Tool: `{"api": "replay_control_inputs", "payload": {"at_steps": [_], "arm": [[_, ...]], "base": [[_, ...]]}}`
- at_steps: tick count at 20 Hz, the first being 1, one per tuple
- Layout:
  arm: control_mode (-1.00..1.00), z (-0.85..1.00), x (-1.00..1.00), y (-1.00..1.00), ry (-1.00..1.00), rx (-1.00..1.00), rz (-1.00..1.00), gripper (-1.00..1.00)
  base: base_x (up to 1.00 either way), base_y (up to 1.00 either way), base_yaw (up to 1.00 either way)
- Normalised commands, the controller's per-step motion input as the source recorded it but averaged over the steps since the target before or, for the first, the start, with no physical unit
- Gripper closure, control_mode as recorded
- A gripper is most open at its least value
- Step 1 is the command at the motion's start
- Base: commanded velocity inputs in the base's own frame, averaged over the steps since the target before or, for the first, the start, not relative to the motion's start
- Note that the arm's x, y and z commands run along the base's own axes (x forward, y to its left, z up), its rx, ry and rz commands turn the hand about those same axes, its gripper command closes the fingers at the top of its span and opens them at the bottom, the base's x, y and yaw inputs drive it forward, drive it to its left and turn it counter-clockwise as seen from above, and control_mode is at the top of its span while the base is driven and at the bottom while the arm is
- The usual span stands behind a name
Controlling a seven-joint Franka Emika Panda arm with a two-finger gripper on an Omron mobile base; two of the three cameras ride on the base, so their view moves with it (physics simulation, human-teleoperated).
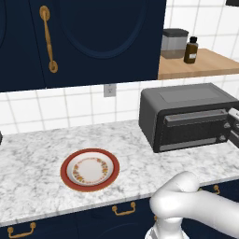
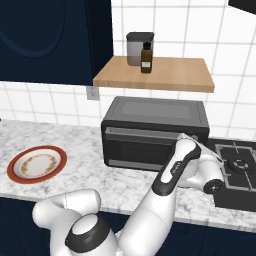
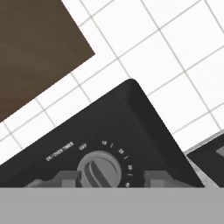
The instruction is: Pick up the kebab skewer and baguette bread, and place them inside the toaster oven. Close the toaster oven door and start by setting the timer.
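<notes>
On the left of the desk (image 1: 37, 158) we see the plate (image 1: 89, 170) bare. Right of it, the toaster oven (image 2: 155, 131) has its door (image 2: 142, 145) shut. Our pincer (image 3: 113, 180) straddles the timer knob (image 3: 99, 170), fingers apart; next we judge a squeeze and twist.

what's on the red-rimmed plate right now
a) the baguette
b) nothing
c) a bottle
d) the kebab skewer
b, the plate shows only its bare patterned face in both base views, with no food on it, and the bottle stands up on the wooden shelf.
</notes>
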Motion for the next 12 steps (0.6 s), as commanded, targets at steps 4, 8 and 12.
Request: {"api": "replay_control_inputs", "payload": {"at_steps": [4,8,12], "arm": [[-1.00,0.00,0.00,0.00,0.00,0.00,0.00,1.00],[-1.00,0.00,0.00,0.00,0.00,0.00,0.00,1.00],[-1.00,0.00,-0.01,0.00,0.00,0.01,0.00,1.00]], "base": [[0.00,0.00,0.00],[0.00,0.00,0.00],[0.00,0.00,0.00]]}}
